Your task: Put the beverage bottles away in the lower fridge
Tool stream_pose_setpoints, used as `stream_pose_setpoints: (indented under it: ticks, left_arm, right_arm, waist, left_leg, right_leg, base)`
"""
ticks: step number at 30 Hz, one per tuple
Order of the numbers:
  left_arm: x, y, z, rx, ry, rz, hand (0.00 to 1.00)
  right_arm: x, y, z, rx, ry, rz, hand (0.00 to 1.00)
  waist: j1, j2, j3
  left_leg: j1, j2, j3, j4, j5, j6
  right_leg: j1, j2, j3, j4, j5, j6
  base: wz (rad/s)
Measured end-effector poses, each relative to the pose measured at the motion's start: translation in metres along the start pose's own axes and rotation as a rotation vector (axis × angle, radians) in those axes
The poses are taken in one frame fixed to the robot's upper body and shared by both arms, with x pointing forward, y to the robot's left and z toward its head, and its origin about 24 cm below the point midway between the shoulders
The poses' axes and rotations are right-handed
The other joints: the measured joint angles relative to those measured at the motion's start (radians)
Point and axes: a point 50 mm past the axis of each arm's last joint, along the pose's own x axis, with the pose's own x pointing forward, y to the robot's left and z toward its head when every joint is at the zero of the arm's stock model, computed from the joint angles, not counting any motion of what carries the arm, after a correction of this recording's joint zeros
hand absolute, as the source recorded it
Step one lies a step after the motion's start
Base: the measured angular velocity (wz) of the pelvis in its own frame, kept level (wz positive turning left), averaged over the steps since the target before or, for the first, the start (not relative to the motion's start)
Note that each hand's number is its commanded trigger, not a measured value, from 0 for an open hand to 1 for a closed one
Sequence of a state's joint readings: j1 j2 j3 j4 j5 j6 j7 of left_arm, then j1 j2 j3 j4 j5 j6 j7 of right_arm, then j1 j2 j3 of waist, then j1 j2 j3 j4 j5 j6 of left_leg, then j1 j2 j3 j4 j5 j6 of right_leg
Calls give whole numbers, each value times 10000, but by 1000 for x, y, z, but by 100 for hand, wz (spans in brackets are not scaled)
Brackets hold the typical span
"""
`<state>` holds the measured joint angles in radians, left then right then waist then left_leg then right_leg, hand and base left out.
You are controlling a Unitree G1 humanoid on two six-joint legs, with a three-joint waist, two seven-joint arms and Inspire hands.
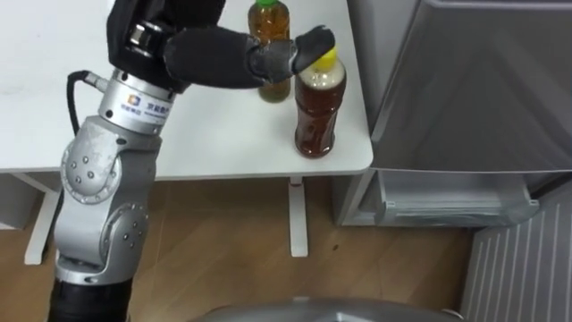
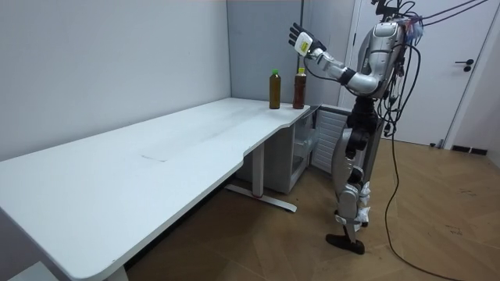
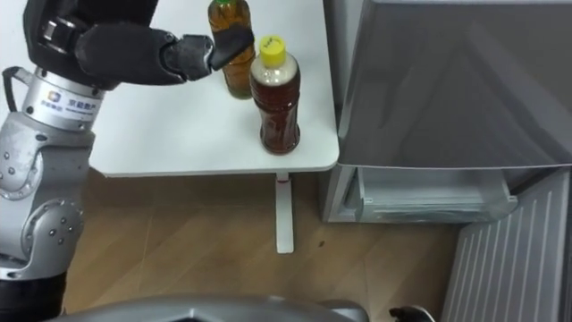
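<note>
Bottle (image 1: 319,112) with yellow cap stands on table (image 1: 214,134) — left hand (image 1: 223,55) hovers just above.

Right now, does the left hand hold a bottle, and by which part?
Nothing is held: the left hand is open above the green-capped bottle and the yellow-capped bottle, touching neither.

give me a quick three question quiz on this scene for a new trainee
1. True or false: the yellow-capped bottle lies on its side.
2. The left hand has its fingers: A) curled round a bottle B) stretched out above the bottles C) closed in a fist.
3. How many bottles stand on the table?
Key: 1 false, it stands upright; 2 B; 3 two, the yellow-capped bottle and the green-capped bottle.
</note>
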<state>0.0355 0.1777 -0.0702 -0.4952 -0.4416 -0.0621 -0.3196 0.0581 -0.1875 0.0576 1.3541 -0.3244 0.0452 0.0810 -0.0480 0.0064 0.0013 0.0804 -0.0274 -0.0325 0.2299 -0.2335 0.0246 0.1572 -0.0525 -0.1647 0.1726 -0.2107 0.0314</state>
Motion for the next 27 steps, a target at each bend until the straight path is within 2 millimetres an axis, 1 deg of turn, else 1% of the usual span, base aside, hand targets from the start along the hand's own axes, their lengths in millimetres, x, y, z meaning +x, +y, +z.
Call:
stream_pose_setpoints:
  ticks: [7, 9, 13, 16, 21, 27]
  left_arm:
    - [-3, -7, -11, -405, 725, -392, 0]
    - [-6, -6, -16, -503, 1021, -342, 0]
    - [-9, -5, -24, -659, 1500, -358, 0]
    - [-9, -5, -25, -680, 1573, -449, 0]
    - [-12, -7, -37, -853, 2155, -809, 0]
    - [-13, -10, -39, -929, 2286, -1138, 0]
  right_arm:
    - [0, 0, -1, 3, 37, -112, 0]
    - [0, 0, -2, 2, 78, -152, 0]
    - [0, -1, -3, 10, 232, -262, 0]
    - [0, -1, -2, -14, 217, -272, 0]
    - [0, -2, -1, -74, 167, -273, 0]
    - [0, -3, 3, -82, 16, -315, 0]
  waist:
    - [-57, 1, -3]
    - [-131, -16, 8]
    - [-146, -46, 27]
    - [-147, -73, 44]
    - [-230, -104, 73]
    - [-266, -73, 88]
  left_leg:
    - [22, 0, 47, -2, 0, 0]
    - [21, 2, 59, 12, 0, 0]
    - [14, 5, 127, 30, 0, 1]
    - [14, 10, 151, 24, 0, 2]
    - [1, 16, 147, 31, -2, 3]
    - [5, 17, 154, 14, -2, 3]
  right_leg:
    - [1, -2, 30, -8, 0, 0]
    - [-2, -1, 67, -7, 0, 0]
    - [-22, 2, 156, 6, 0, -1]
    - [-48, 2, 178, 34, 0, -1]
    - [-64, 9, 178, 37, 3, -5]
    - [-103, 11, 196, 19, 6, -10]
  base:
    - [0]
    - [0]
    - [-4]
    - [-3]
    - [0]
    - [0]
